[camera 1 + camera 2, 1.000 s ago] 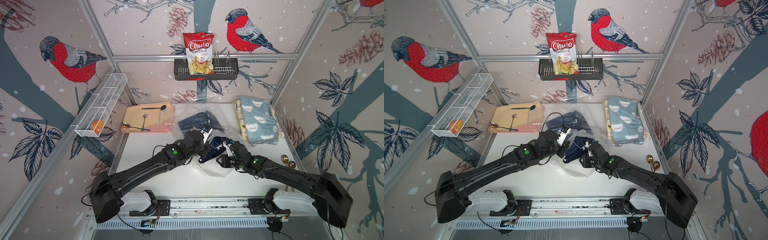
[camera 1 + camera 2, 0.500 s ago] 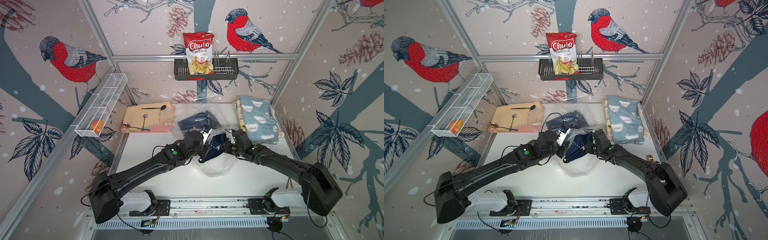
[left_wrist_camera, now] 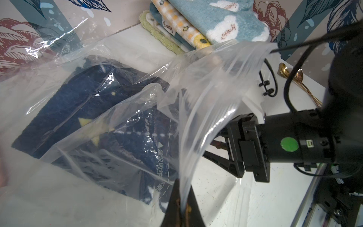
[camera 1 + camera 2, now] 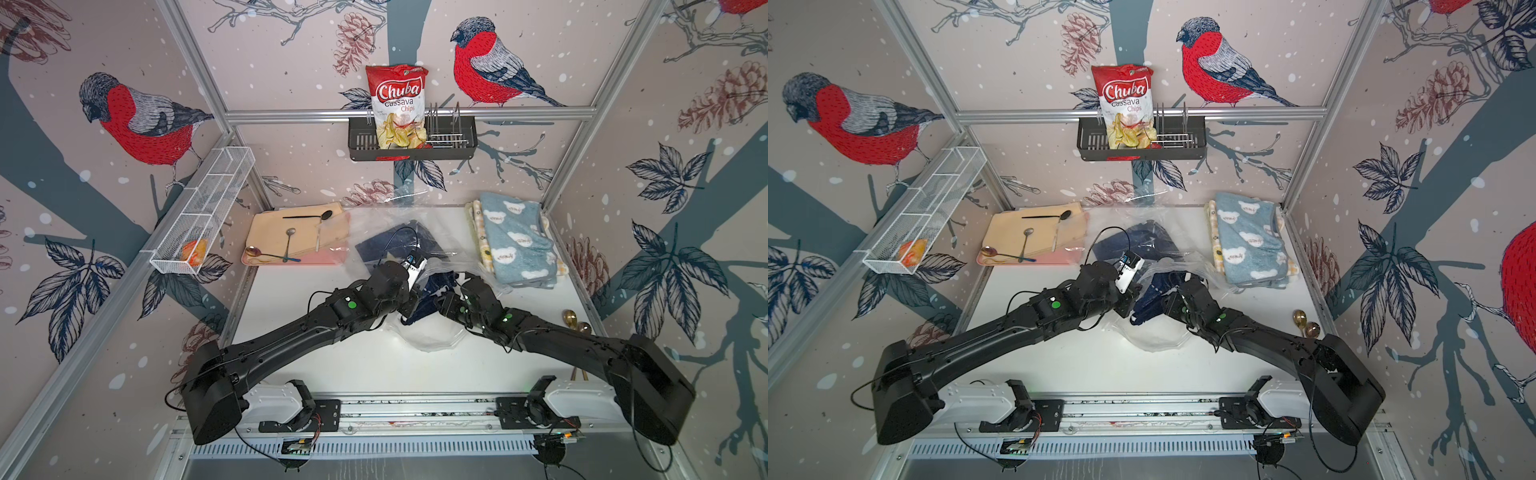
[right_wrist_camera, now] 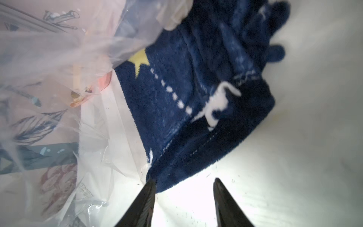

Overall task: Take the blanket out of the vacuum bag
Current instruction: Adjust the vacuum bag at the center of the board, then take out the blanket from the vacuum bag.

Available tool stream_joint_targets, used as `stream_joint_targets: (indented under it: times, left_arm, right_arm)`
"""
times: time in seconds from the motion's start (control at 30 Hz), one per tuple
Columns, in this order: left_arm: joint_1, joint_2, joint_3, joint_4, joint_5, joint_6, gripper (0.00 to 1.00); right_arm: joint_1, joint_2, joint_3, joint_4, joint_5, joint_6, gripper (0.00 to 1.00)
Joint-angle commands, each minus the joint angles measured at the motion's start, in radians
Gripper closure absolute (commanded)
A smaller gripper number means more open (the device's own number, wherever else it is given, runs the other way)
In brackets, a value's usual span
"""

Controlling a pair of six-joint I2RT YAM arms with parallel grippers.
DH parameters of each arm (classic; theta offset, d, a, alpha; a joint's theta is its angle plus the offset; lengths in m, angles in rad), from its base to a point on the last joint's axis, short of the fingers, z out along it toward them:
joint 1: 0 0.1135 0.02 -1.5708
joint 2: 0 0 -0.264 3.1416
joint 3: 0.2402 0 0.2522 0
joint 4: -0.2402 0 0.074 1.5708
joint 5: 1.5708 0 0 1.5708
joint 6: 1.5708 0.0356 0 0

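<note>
There were one vacuum bag (image 4: 432, 338), one navy blanket (image 5: 186, 78), one chips bag (image 4: 397, 104) at twelve o'clock, four pieces of cutlery (image 4: 289, 232) on one pink tray (image 4: 291, 261) at eleven, two gold spoons (image 4: 570, 316) at three, and one towel stack (image 4: 515, 241).

The left arm (image 4: 291, 336) and right arm (image 4: 561, 345) are cased in matte black, marked with green dots (image 4: 352, 304), looped with black cables (image 3: 286, 90) and mounted on white bases (image 4: 274, 401).

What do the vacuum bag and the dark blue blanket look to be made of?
The vacuum bag: thin clear plastic film, glossy; it creases, glints and is see-through. The blanket: soft fleece-like fabric, probably synthetic, matte navy with a yellow star and white dots; a fuzzy nap and a stitched hem show.
</note>
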Motion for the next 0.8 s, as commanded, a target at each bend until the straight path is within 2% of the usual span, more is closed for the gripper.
stream_joint_targets:
  times: [0.0,0.3,0.5,0.77]
  left_arm:
    - [-0.008,0.008,0.005,0.02,0.016,-0.004,0.99]
    - [-0.02,0.01,0.004,0.018,0.01,-0.004,0.98]
    - [-0.023,0.016,0.005,0.015,0.008,-0.004,0.97]
    - [-0.026,0.013,0.004,0.013,-0.007,-0.001,0.97]
  right_arm:
    - [0.042,-0.023,-0.058,0.225,0.073,0.205,0.48]
    - [0.053,0.069,-0.186,0.427,0.111,0.416,0.4]
    - [0.046,0.122,-0.196,0.464,0.149,0.456,0.35]
    - [0.05,0.252,-0.164,0.512,0.175,0.547,0.34]
